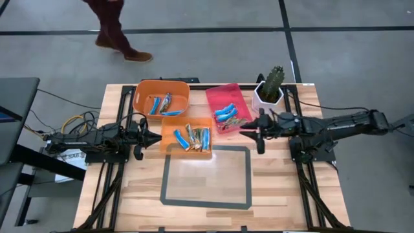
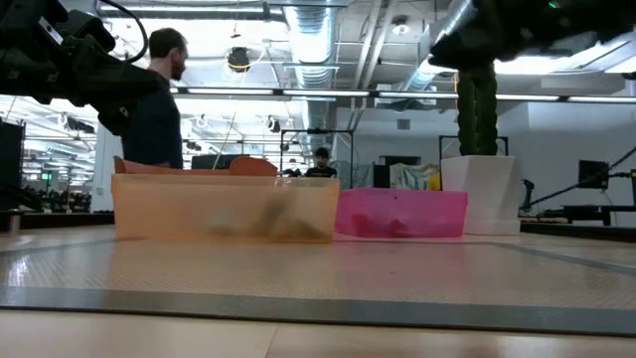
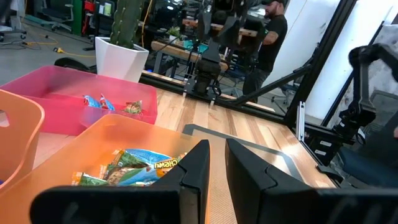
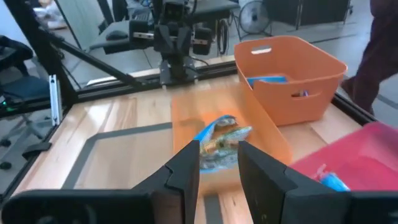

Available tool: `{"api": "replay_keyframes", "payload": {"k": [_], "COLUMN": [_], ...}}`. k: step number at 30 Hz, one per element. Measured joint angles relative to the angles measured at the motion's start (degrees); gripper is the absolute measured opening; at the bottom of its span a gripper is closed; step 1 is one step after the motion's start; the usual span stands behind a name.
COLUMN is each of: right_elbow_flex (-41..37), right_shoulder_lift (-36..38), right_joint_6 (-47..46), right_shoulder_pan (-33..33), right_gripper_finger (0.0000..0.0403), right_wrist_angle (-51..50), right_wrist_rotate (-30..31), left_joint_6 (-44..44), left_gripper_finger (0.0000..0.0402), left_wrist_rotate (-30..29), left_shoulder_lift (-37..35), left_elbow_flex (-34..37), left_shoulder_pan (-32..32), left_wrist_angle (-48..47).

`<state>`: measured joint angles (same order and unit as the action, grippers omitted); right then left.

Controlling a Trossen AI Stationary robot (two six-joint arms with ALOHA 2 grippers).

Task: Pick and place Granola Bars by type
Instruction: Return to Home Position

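Hovering well above the table [image 1: 284,194], the left gripper [image 1: 138,141] sits beside the lower orange bin [image 1: 186,154]. Its fingers are parted by a narrow slit and grip nothing. The right gripper [image 1: 260,129] faces it from the far side of the pink bin [image 1: 223,92], its fingers set a little wider and likewise empty.

Every granola bar in view lies in a bin. A mixed row of blue and multicoloured bars [image 1: 192,138] fills the lower orange bin, and a few more [image 1: 160,103] sit in the upper orange bin [image 1: 143,90]. Blue ones [image 1: 226,113] lie in the pink bin, with what looks like a tan one among them, though that is hard to make out.

The taped rectangle [image 1: 206,204] holds no bar, so sorting looks finished and only the retreat remains. The lower bin's bars lie straight ahead of the left gripper, long axes crosswise to its reach, and that arm is much the nearer. Drawing back along its own line should clear the bin wall.
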<state>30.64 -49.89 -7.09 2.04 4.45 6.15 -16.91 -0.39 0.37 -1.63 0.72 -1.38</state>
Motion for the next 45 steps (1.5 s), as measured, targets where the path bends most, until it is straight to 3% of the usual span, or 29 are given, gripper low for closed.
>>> {"api": "replay_keyframes", "payload": {"k": [13, 25, 35, 45], "right_elbow_flex": [-18.66, -29.03, -30.20, -30.22], "right_shoulder_lift": [23.55, 37.09, 45.31, 47.83], "right_joint_6": [0.62, 4.11, 9.30, 13.60], "right_shoulder_pan": [0.09, 0.07, 0.04, -1.90], "right_gripper_finger": [0.0102, 0.0102, 0.0102, 0.0102], "right_wrist_angle": [2.90, 7.14, -2.22, -2.24], "right_wrist_rotate": [2.14, 3.00, 2.95, 2.80], "left_joint_6": [0.00, 0.00, 0.00, 0.00], "left_gripper_finger": [0.0044, 0.0044, 0.0044, 0.0044], "left_wrist_rotate": [-0.01, -0.01, -0.01, -0.01], "left_shoulder_lift": [-0.01, -0.01, -0.01, 0.01], "left_elbow_flex": [0.00, 0.00, 0.00, 0.00], "left_shoulder_pan": [0.01, 0.01, -0.01, 0.01], "left_wrist_angle": [-0.01, -0.01, -0.01, -0.01]}}
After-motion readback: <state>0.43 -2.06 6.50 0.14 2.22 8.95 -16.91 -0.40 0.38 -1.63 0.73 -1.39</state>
